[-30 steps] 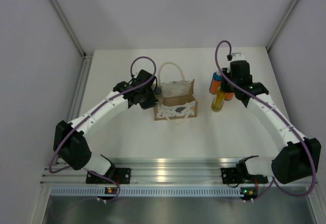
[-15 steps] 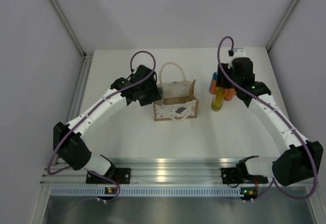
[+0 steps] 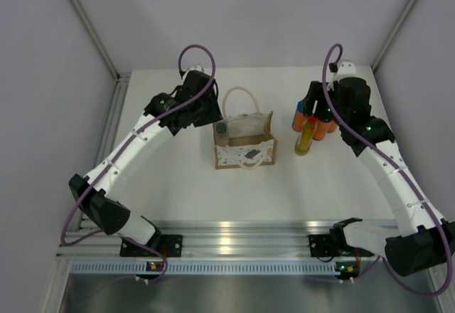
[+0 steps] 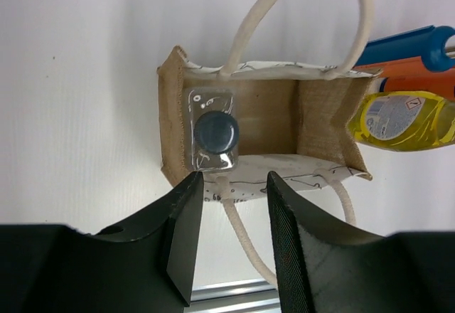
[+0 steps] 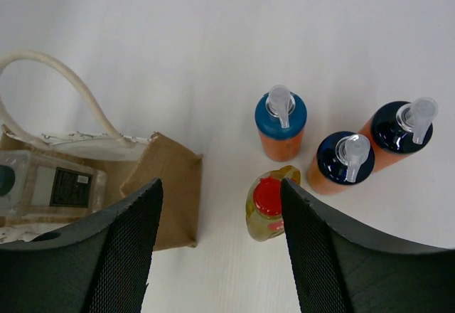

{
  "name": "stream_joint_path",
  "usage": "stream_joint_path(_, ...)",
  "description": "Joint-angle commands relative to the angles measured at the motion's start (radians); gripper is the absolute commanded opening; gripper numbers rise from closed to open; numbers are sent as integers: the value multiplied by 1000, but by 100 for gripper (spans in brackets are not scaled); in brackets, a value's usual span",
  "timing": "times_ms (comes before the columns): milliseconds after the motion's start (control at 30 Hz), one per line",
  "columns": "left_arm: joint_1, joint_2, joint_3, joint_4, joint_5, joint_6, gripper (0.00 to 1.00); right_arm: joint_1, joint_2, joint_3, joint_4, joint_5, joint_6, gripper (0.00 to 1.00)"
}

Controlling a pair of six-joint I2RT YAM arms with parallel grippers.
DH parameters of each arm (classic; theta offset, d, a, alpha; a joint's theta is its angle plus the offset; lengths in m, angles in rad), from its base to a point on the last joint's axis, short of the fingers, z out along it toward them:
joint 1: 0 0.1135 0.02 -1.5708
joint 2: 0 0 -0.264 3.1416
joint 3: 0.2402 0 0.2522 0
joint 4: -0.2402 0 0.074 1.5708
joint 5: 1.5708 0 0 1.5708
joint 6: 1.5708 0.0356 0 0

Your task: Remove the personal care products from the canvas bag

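Since the earlier frame both arms have been drawn toward the top of the overhead view. The left tool (image 4: 233,179) has been lifted off the left side of the canvas bag (image 4: 318,124), and the right tool (image 5: 220,185) backed off the orange bottles (image 5: 341,163) and yellow bottle (image 5: 269,206) standing on the counter (image 5: 213,43). Both tools are seen with fingers apart, nothing between them. One clear bottle (image 4: 215,132) is left inside the bag, upright at its left end in the left wrist view, cap toward the camera. It lies just above the left tool's tips there, so the left arm is judged nearer, and a descent along the bottle's axis is called for.
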Motion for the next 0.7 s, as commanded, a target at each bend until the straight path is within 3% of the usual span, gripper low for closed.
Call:
stream_joint_path(0, -22, 99, 120, -69, -52, 56, 45, -2, -50, -1, -32, -52, 37, 64)
stream_joint_path(267, -51, 247, 216, -219, -113, 27, 45, 10, -99, -22, -78, -81, 41, 64)
stream_joint_path(667, -54, 303, 222, -229, -93, 38, 47, 15, -94, -21, -82, -101, 41, 64)
